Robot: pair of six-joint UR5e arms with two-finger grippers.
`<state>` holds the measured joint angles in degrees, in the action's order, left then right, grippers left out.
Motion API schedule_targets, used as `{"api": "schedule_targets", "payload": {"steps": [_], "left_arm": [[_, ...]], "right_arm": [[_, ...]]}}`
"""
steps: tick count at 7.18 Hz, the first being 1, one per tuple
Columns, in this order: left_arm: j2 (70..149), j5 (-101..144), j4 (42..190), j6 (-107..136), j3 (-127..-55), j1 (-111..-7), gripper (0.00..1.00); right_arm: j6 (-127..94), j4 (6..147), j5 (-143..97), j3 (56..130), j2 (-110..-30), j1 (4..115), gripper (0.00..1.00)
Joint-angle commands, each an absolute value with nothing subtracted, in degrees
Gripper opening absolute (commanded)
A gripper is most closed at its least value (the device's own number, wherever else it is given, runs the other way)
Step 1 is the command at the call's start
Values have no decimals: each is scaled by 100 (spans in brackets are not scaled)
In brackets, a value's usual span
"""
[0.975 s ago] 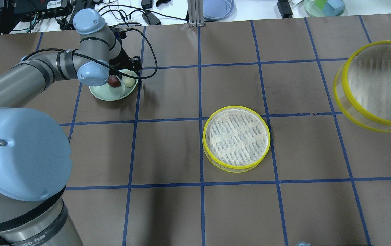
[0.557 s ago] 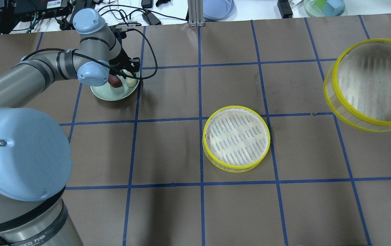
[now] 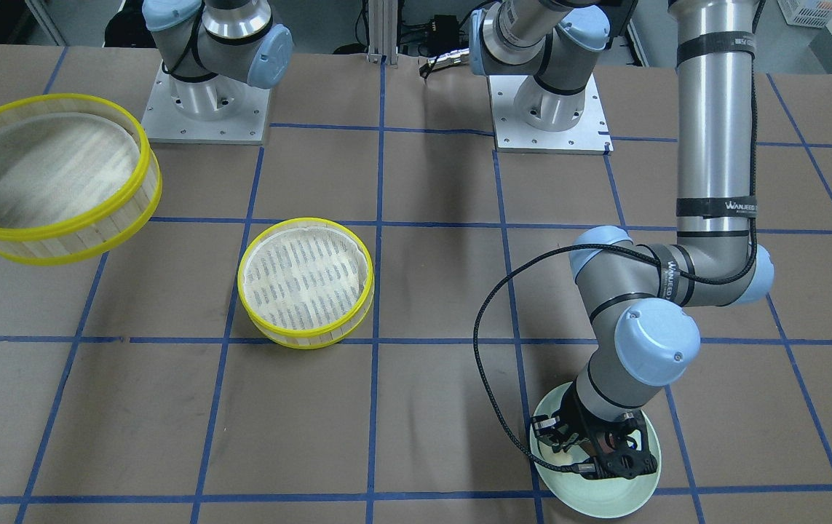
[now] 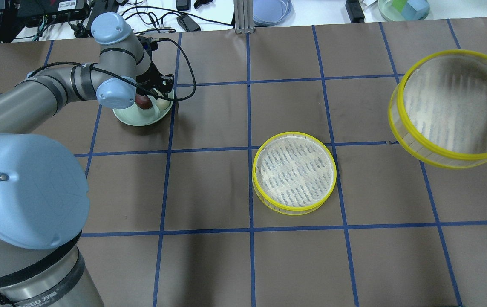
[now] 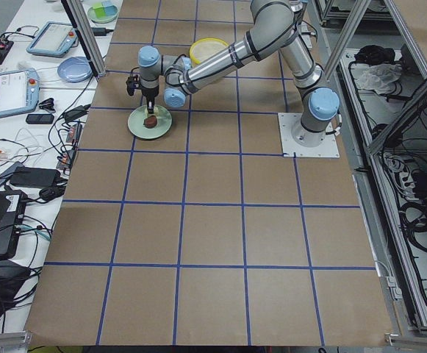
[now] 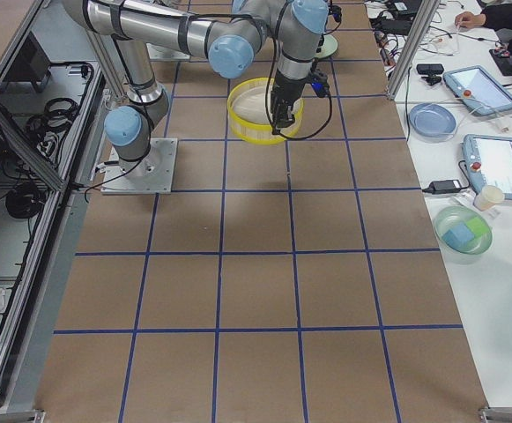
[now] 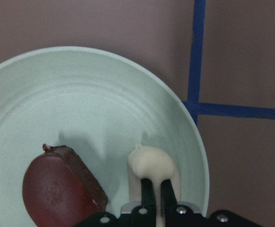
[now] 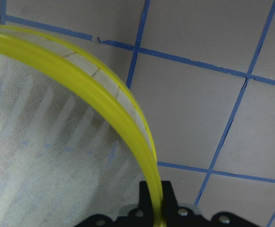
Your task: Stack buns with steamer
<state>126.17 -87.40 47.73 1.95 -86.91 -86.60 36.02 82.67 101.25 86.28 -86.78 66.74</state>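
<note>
Where my left gripper (image 7: 157, 187) closes, its fingers stand almost together, and the sliver of gap between them is filled by the near end of the cream bun (image 7: 151, 163), so I read that bun as pinched. It lies on the pale green plate (image 7: 80, 94), toward the plate's right side in the wrist view. The brown bun (image 7: 57, 189) sits just beside it on the same plate, apart from the fingers. The plate rests on the brown table (image 4: 209, 187), far over on my left side.

My right gripper (image 8: 157, 190) has its fingers narrowed onto the yellow rim of the lifted tier (image 4: 452, 106), one finger inside the wall and one outside. That tier hangs clear of the table on my right, tilted, its lined bottom bare. The second tier (image 4: 294, 172) sits flat on the table near the middle, well apart from both grippers, with nothing inside it.
</note>
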Motion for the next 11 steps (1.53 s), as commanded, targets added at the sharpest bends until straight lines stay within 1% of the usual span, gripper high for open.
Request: {"api": "schedule_targets", "payload": {"steps": [1, 3, 4, 8, 10, 11], "left_arm": [[12385, -8745, 5087, 184, -8684, -8631, 0], [12017, -8745, 5552, 289, -8675, -8718, 0], [11832, -8745, 5859, 534, -8666, -8945, 0], [11146, -8737, 6547, 3008, -8692, -10560, 0], [11118, -8465, 6452, 4606, -8884, -11526, 0], [11144, -8464, 6451, 4988, -9042, -11862, 0]], "right_arm": [[3586, 8165, 10142, 8648, -8675, 6723, 0], [3586, 8165, 10143, 8648, -8675, 6732, 0], [3586, 8165, 10116, 8657, -8684, 6732, 0], [3586, 8165, 10134, 8657, -8684, 6732, 0], [3586, 8165, 10143, 8666, -8675, 6732, 0], [3586, 8165, 10151, 8666, -8675, 6732, 0]]}}
